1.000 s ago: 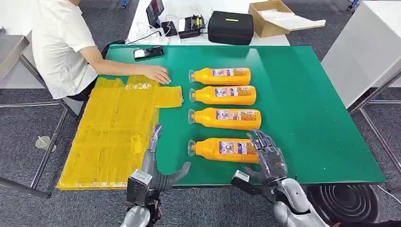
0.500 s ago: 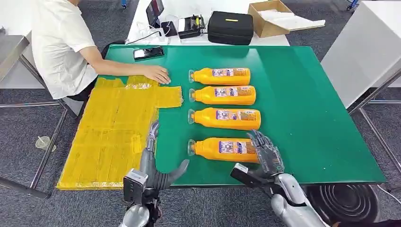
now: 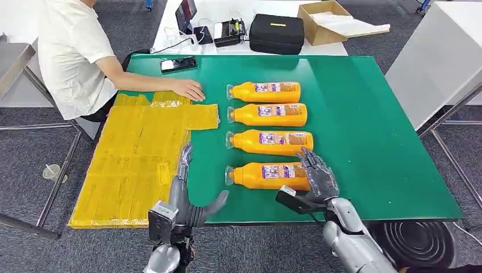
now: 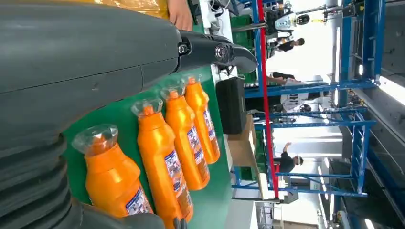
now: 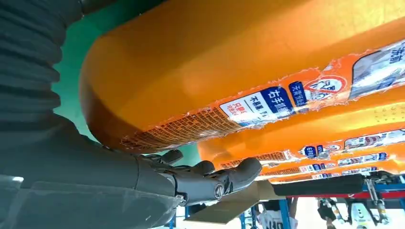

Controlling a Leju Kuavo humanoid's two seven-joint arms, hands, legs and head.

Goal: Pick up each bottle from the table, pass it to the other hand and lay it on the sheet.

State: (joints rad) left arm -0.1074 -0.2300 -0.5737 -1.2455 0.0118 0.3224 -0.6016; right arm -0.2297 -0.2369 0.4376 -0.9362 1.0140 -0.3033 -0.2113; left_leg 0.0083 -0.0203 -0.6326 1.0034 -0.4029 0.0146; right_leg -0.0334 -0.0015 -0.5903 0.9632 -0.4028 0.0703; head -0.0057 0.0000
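The green tabletop (image 3: 369,142) holds a big yellow sheet (image 3: 136,165), just beside the left hand (image 3: 185,196), whose fingers are spread and hold nothing. A person's hand (image 3: 190,89) rests on the sheet's far end. Four orange bottles (image 3: 267,114) lie in a row. The right hand (image 3: 317,181), fingers apart, is at the base of the nearest bottle (image 3: 267,175). A phone (image 3: 178,63) lies far off.
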